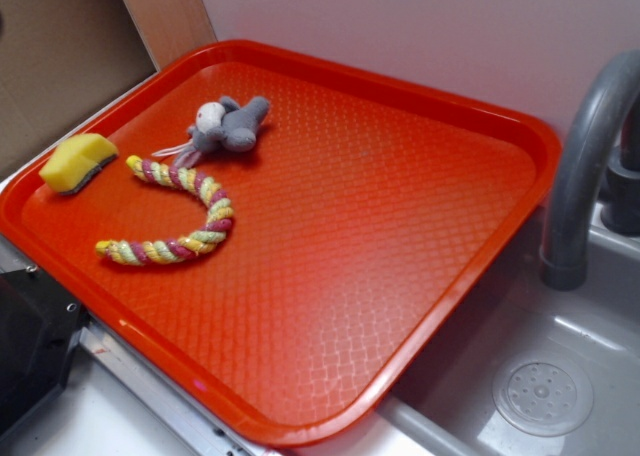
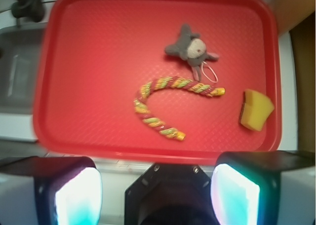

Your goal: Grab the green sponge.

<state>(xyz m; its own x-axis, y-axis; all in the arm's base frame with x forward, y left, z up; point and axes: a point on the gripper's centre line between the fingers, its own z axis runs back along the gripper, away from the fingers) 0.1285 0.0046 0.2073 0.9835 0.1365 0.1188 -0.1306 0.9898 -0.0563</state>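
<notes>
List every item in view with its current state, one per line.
green sponge: lying free near the tray's corner, ungripped.
rope toy: bent in a curve, flat on the tray.
plush mouse: lying on the tray beside the rope's end.
tray: level, partly over the sink.
gripper: open, empty, above the tray's edge.

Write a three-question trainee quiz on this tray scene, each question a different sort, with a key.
1. True or false: the green sponge touches the plush mouse.
2. Multiple choice: the sponge lies (A) in the sink, (B) at the corner of the red tray, (C) inside the curve of the rope toy.
3. Fill in: the pincer stands ____, holding nothing.

Key: 1 false, they lie apart; 2 B; 3 open.
</notes>
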